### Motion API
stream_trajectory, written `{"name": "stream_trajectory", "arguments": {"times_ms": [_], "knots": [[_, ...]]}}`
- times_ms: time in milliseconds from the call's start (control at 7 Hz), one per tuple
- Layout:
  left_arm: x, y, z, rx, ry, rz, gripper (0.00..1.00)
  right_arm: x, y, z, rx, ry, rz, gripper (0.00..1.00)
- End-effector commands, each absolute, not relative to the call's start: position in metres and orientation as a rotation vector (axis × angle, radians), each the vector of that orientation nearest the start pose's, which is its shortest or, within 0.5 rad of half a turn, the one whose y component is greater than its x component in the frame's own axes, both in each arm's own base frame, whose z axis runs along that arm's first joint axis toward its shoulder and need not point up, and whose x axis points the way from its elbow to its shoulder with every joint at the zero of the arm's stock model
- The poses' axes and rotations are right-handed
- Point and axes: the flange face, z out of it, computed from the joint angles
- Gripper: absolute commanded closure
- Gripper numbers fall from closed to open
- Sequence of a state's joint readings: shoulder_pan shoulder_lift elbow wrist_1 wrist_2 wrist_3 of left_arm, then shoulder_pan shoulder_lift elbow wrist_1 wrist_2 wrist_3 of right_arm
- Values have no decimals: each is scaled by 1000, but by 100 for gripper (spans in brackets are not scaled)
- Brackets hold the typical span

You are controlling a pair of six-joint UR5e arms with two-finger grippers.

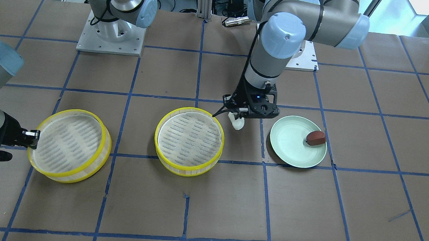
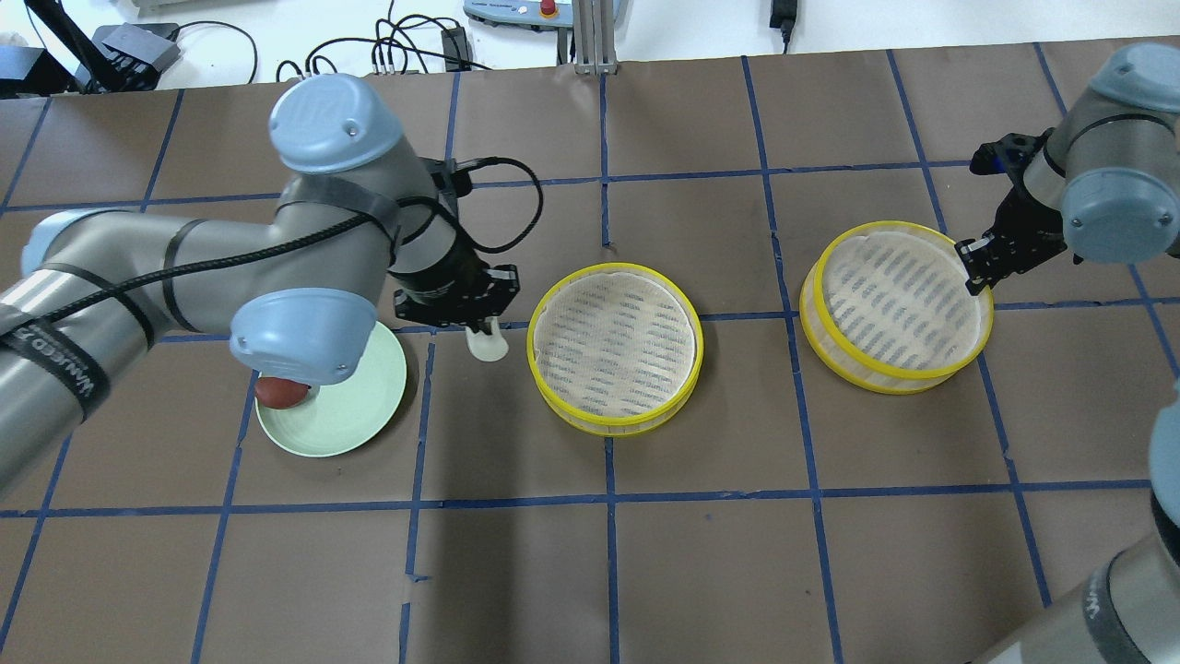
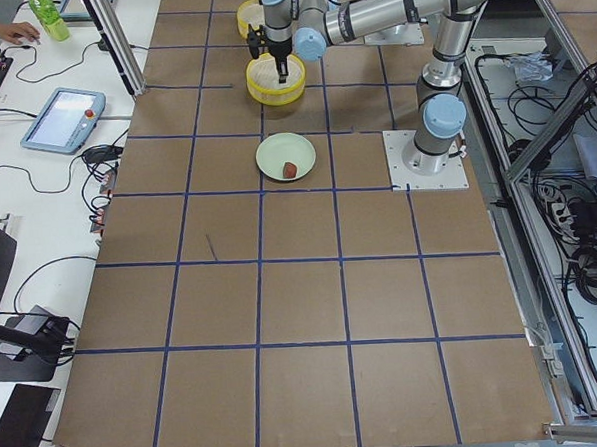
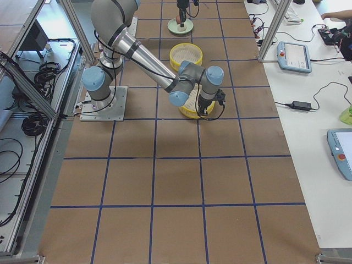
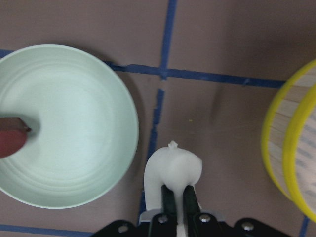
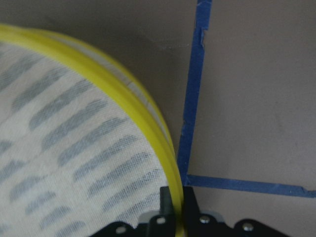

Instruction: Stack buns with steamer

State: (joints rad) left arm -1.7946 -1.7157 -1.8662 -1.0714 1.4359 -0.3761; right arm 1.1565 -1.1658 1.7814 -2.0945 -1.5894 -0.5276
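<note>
My left gripper [image 1: 237,117] [image 2: 481,330] [image 5: 178,196] is shut on the white bun [image 1: 238,123] [image 2: 487,344] [image 5: 174,169]. It holds the bun over the table, between the pale green plate [image 1: 291,149] [image 2: 359,406] [image 5: 79,113] and the middle yellow-rimmed steamer [image 1: 190,137] [image 2: 615,346] [image 5: 291,148]. The reddish-brown bun [image 1: 316,138] [image 2: 279,393] [image 5: 9,140] lies on the plate. My right gripper [image 1: 31,136] [image 2: 975,267] [image 6: 173,200] is closing on the rim of the second steamer [image 1: 69,147] [image 2: 894,300] [image 6: 74,148]. Both steamers are empty.
The table is brown paper with a blue tape grid. The arm bases [image 1: 111,36] stand at the robot's edge. Cables and a tablet [image 3: 68,117] lie beyond the table's far side.
</note>
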Motion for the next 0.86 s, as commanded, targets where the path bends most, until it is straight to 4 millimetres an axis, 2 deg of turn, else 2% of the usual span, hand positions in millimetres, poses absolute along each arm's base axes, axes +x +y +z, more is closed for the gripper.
{"name": "stream_trajectory", "arguments": {"times_ms": [0,143,286,429,571,714], "knots": [[-340,-486,279,-269,3401,-173,97,-115,-589,239,-171,3128,94,93],[-349,-486,260,-283,3389,-139,7,-119,-597,260,-164,3140,54,93],[-349,-486,263,-277,3385,-158,0,-111,-600,264,-174,3129,83,92],[-348,-485,271,-273,3387,-180,0,-75,-597,287,-168,3094,36,92],[-341,-488,276,-220,3317,-259,2,-28,-594,300,-76,3090,43,92],[-328,-488,275,-70,3193,-334,2,21,-594,300,-73,3101,47,92]]}}
